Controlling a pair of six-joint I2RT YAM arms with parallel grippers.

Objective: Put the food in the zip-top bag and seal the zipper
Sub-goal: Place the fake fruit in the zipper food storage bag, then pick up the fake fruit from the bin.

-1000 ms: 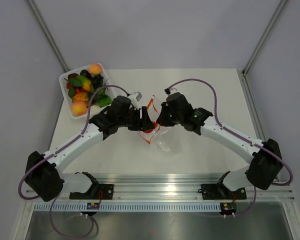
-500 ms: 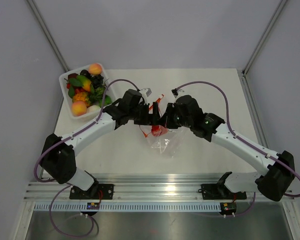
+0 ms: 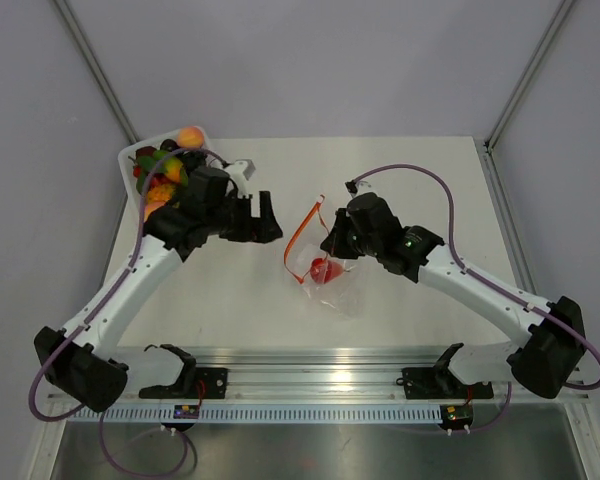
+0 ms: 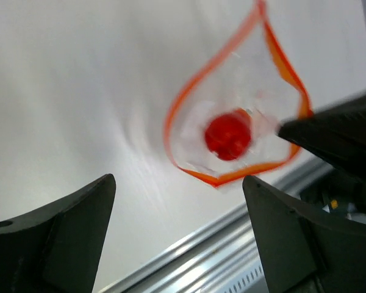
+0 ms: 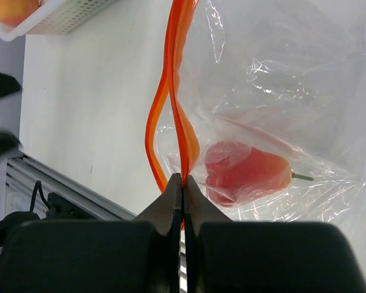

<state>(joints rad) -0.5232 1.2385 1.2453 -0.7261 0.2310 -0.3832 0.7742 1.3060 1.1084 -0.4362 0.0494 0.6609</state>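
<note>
Now left claw (image 4: 178,183) clear of bag (image 4: 232,91)

left tool (image 4: 178,183): two dark fingers wide apart | clear crinkly plastic bag (image 4: 244,79): mouth open in a teardrop, red-orange zipper strip (image 4: 171,122) ringing it | round glossy red toy fruit (image 4: 228,134): inside bag | dark right tool (image 4: 293,131): tip at bag's right rim | white counter (image 4: 67,91): beneath, blurred
</note>
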